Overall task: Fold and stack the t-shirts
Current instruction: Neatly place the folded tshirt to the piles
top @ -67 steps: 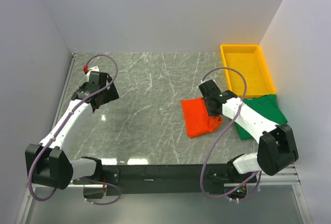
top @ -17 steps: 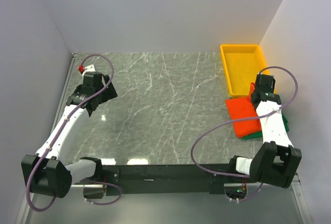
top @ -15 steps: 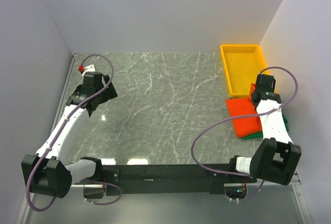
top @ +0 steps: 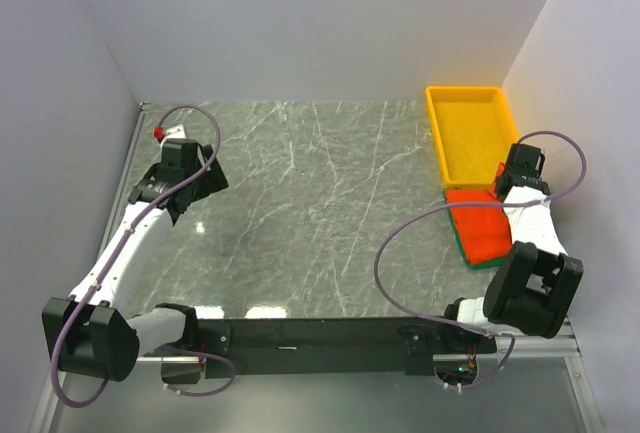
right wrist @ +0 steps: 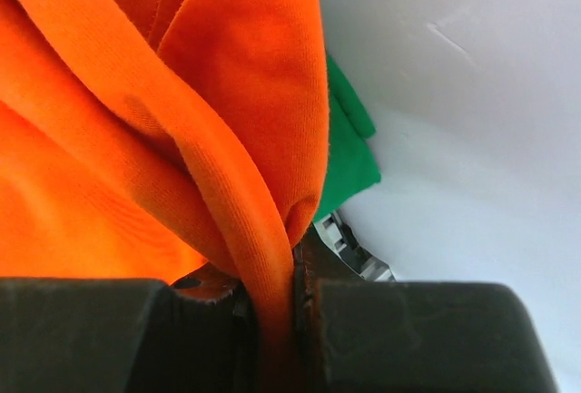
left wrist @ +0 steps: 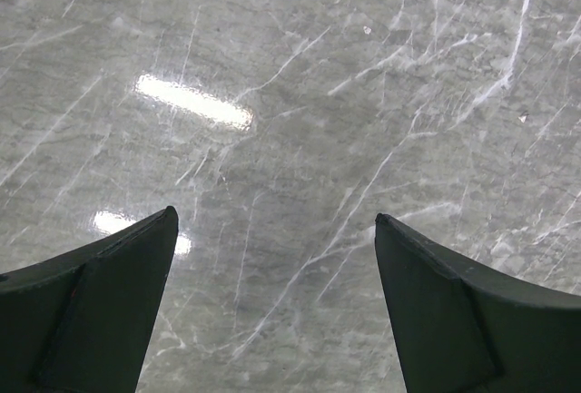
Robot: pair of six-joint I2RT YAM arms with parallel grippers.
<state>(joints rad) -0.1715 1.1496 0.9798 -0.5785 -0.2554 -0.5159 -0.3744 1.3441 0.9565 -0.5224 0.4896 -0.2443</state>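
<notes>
While the right tool (right wrist: pixel 272 298) was clenched on a thick fold of the orange-red t-shirt (right wrist: pixel 136 139), its black fingers (right wrist: pixel 408 338) filled the bottom of the wrist view and were cut off by the frame. Just past that fold a corner of the dark green t-shirt (right wrist: pixel 349 139) showed against the white wall. From above, the tool's tips were hard to make out under its own wrist. The orange-red shirt lay on the green one, which showed only as a narrow strip along the left and near edges, just beside the near end of the yellow tray (top: pixel 432 123) at the right edge of the tabletop (top: pixel 320 193). Well apart, the left tool (left wrist: pixel 272 221) hung spread wide and released over bare marble.
</notes>
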